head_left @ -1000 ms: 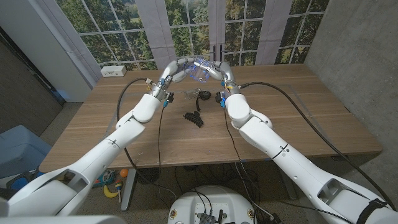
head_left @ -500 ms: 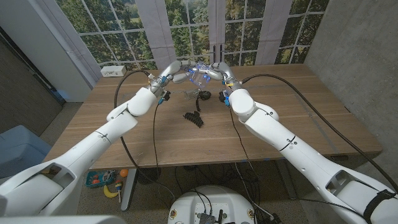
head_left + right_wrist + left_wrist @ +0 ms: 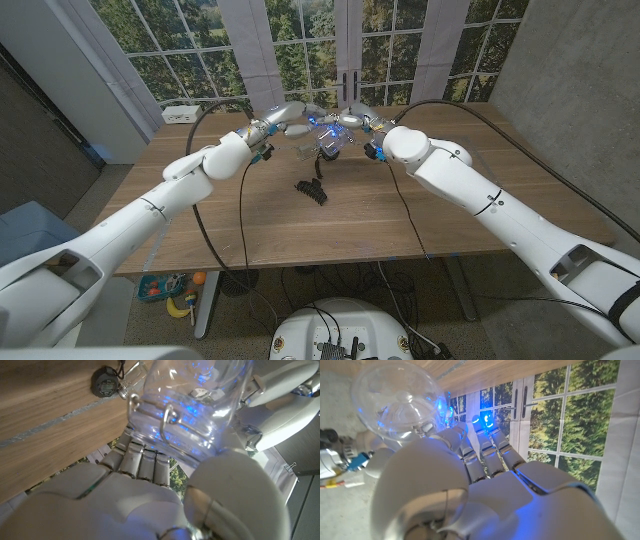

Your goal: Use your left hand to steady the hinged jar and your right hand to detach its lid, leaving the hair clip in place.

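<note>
Gripping the jar (image 3: 331, 138) from both sides, we have our two robot hands meeting above the far middle of the tabletop (image 3: 440, 200), with the glass lit blue between them. Our left robot hand (image 3: 290, 118) comes in from the left; in its wrist view the fingers (image 3: 485, 450) reach past the clear rounded glass (image 3: 397, 407), and the thumb side lies against it, so we read it as holding the jar. Our right robot hand (image 3: 355, 122) comes in from the right; in its wrist view the fingers (image 3: 142, 462) curl under the glass body and the thumb closes on the near side, just by the wire clasp (image 3: 167, 422) of the hinge. We cannot tell from these views whether the lid is on or off. The jar is held up off the wood, not standing on it.

Below the hands, nearer us, the black clip (image 3: 312, 190) lies alone on the tabletop, well apart from the jar. A small round black thing (image 3: 106, 382) sits on the wood beside the jar. A white box (image 3: 180, 114) rests at the far left corner, near the windows (image 3: 300, 50).
</note>
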